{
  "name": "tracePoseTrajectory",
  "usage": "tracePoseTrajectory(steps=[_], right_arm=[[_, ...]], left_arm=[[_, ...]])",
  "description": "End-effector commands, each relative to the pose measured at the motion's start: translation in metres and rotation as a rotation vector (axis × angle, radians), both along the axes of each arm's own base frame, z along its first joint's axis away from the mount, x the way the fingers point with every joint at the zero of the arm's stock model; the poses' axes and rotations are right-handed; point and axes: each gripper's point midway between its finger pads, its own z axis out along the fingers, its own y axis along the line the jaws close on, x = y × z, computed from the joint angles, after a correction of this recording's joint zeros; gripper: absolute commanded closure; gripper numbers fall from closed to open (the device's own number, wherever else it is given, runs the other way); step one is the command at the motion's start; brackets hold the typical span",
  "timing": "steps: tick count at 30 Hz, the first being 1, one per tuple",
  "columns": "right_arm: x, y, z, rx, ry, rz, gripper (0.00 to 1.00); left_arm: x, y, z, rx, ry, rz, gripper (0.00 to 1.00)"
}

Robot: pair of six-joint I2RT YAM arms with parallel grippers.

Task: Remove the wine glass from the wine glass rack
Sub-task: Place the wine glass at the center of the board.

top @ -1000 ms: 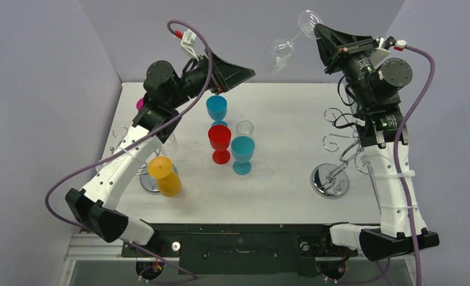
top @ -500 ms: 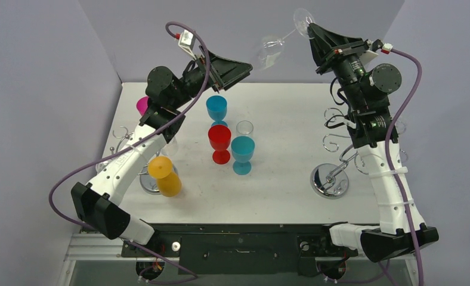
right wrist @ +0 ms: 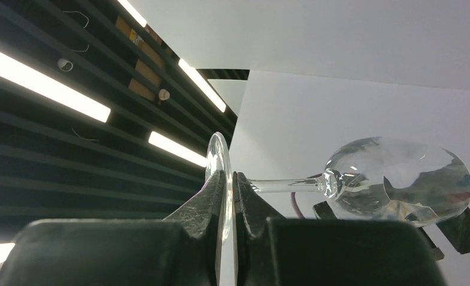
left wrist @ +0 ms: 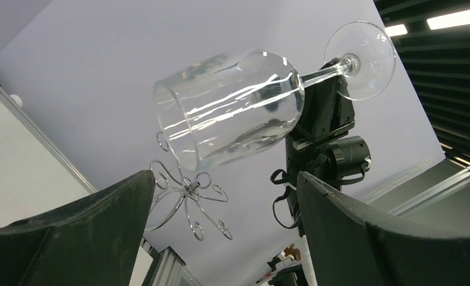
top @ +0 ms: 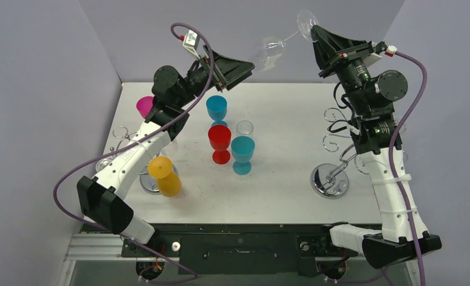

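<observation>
The wine glass point(top: 272, 49) is off the rack point(top: 330, 180) at four o'clock, its foot clenched in the right pincer point(top: 314, 31), left pincer point(top: 247, 65) closing around the bowl; the handover still remains.

1. Overhead view: bright, even, diffuse light; the white counter point(top: 292, 196) carries only faint, soft shadows.
2. The round chrome base of the wire glass rack point(top: 329, 180) throws back hard glare.
3. Left wrist view: white streaks glint across the clear wine glass point(left wrist: 232, 107); the jaws are dark masses with little detail.
4. Right wrist view: the ceiling strip lights point(right wrist: 42, 83) blow out to white.
</observation>
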Motion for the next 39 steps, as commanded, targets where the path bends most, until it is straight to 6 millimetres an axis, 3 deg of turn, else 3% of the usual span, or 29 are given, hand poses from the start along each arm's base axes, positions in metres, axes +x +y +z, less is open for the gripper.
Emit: tracePoseTrajectory(steps=[1, 11, 19, 25, 33, 36, 39], right_arm=[[-0.037, -0.004, 0.033, 0.049, -0.132, 0.037, 1.0], [-0.037, 0.001, 0.026, 0.062, -0.124, 0.081, 1.0], [-0.041, 0.008, 0.032, 0.142, -0.168, 0.203, 1.0], [-0.048, 0.008, 0.035, 0.16, -0.187, 0.234, 1.0], [-0.055, 0.008, 0.031, 0.16, -0.199, 0.258, 1.0], [-0.055, 0.009, 0.026, 0.136, -0.203, 0.256, 1.0], [-0.055, 0.013, 0.019, 0.052, -0.198, 0.214, 1.0]], left_arm=[[-0.005, 0.004, 0.029, -0.073, -0.091, -0.003, 0.15], [-0.03, 0.008, 0.056, -0.187, -0.194, -0.09, 0.25], [-0.058, 0.016, 0.075, -0.303, -0.194, -0.194, 0.41], [-0.086, 0.015, 0.095, -0.328, -0.244, -0.238, 0.58], [-0.106, 0.008, 0.104, -0.323, -0.276, -0.258, 0.93], [-0.107, 0.008, 0.104, -0.29, -0.269, -0.235, 1.0], [-0.101, 0.006, 0.1, -0.236, -0.264, -0.176, 1.0]])
